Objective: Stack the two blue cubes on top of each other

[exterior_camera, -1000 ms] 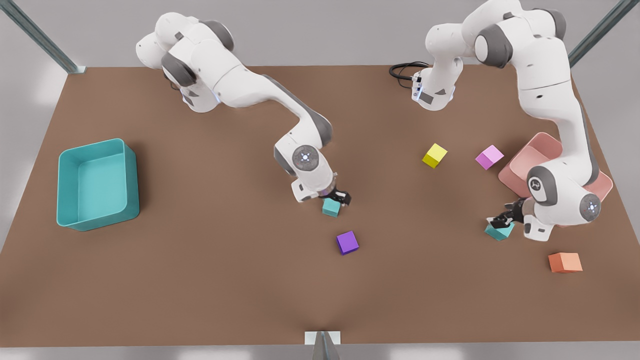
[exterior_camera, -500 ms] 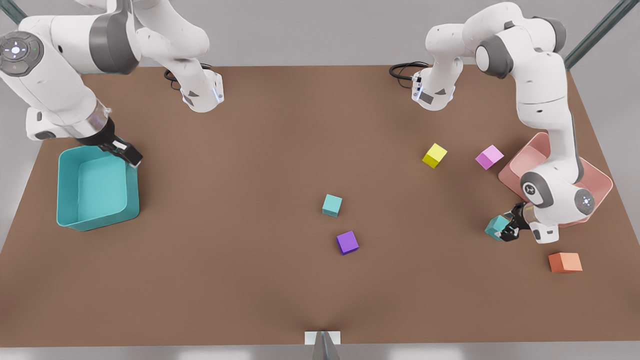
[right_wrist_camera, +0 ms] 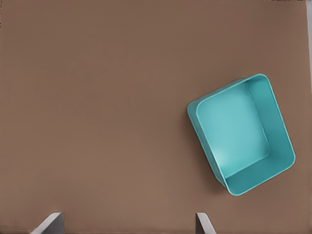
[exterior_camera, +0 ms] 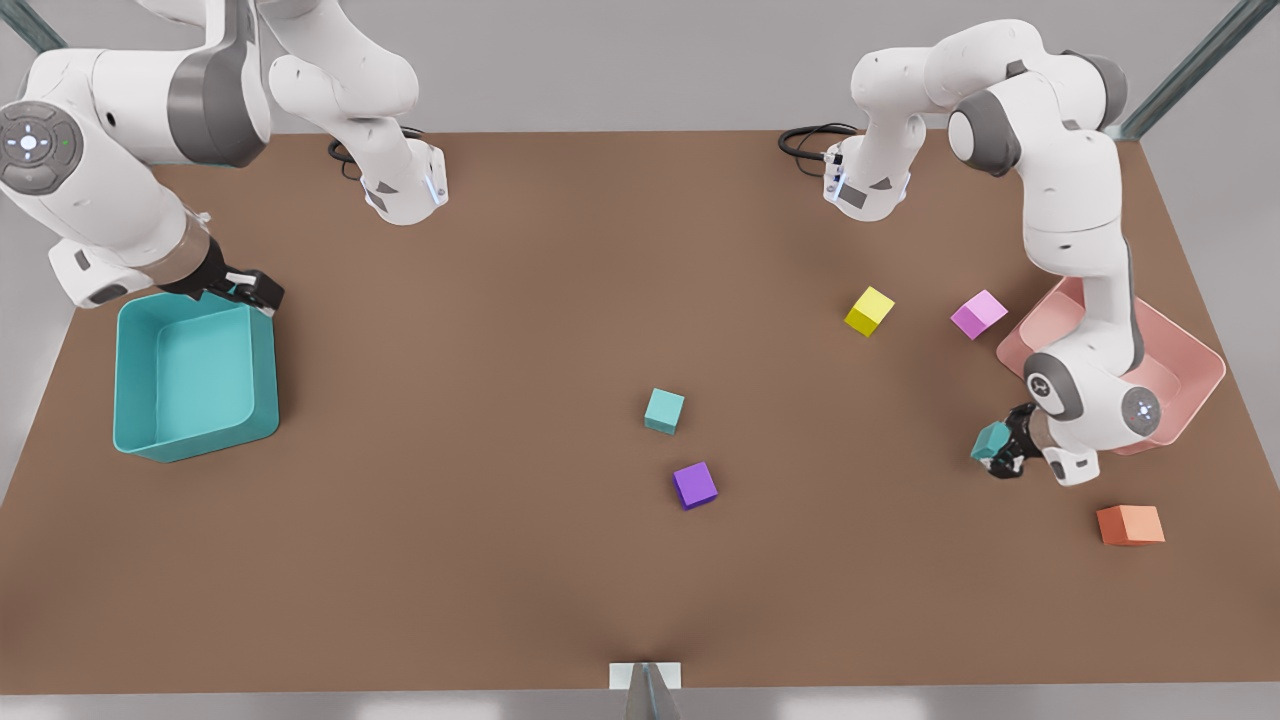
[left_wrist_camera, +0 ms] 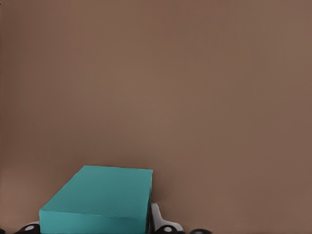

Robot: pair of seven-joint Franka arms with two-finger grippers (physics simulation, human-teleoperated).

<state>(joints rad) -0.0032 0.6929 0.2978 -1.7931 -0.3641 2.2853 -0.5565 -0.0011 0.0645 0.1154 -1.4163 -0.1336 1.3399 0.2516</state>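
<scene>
**One blue cube lifted, one waiting mid-table**

While the right gripper (exterior_camera: 250, 290) is now hanging over the far rim of the teal bin (exterior_camera: 140, 440) near the table's edge at the front view's left, it is no longer beside the middle blue cube (exterior_camera: 664, 411), where it stood a second ago. That cube is sitting free on the brown table (exterior_camera: 480, 560), roughly central, just behind the purple cube (exterior_camera: 694, 485) and apart from it. In the right wrist view only two pale finger tips (right_wrist_camera: 48, 223) are showing, set wide apart with nothing between them, so this gripper is spread and empty, and the arm seems to be parking out of the way.

The left gripper (exterior_camera: 1005, 450) is clamped on the second blue cube (exterior_camera: 990, 441), near the edge at the front view's right, in front of the pink tray (exterior_camera: 1190, 350). Compared with a second ago, the cube is riding higher and tilted, no longer flat on the table; the left wrist view is showing it (left_wrist_camera: 97, 202) filling the space between the fingers, with bare table beyond.

By my reading, the grasp is done and the carry is beginning: the held cube needs moving toward the middle and setting squarely on its twin. The yellow cube (exterior_camera: 869, 311), pink cube (exterior_camera: 978, 314) and orange cube (exterior_camera: 1130, 524) are lying clear of that route.
</scene>
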